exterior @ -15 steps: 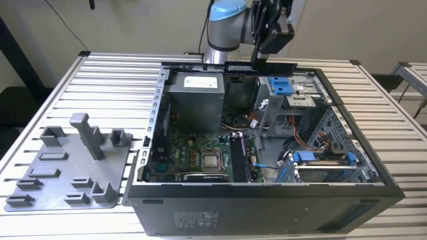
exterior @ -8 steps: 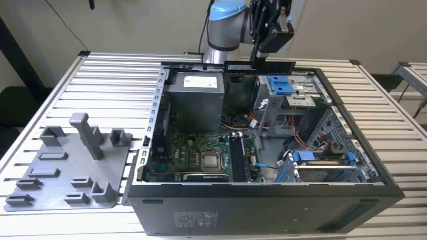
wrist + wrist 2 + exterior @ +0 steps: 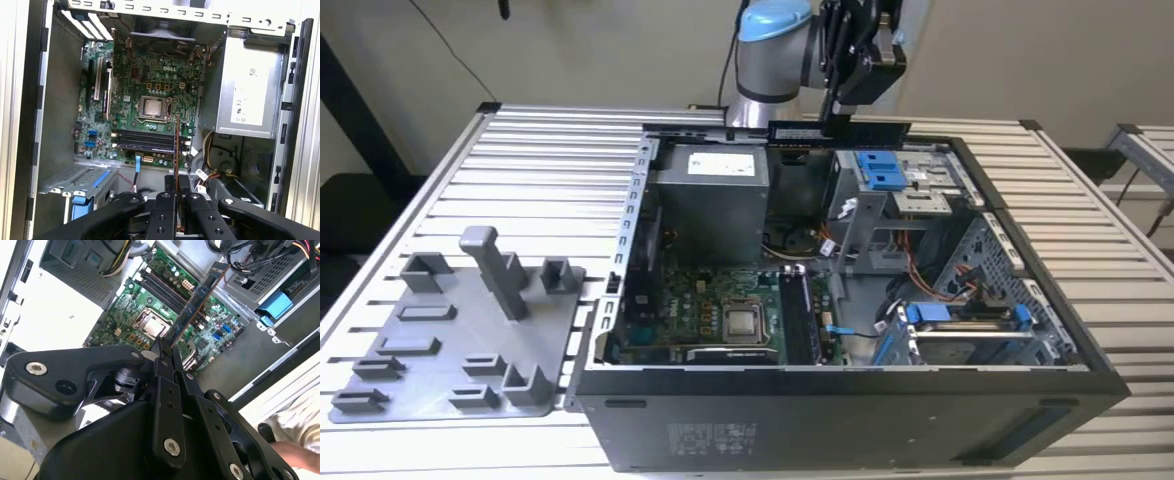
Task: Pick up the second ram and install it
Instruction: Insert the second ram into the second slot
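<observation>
The hand pinches the second ram above the computer case; the exterior view shows it broadside, the first wrist view edge-on

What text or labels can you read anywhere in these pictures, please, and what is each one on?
Power supply label: too small to read.
Sticker on the case's near panel: blurred.
Motherboard: a white maker's mark, not quoted; other print too small.
The second ram, held in the gripper: no legible print.
</observation>
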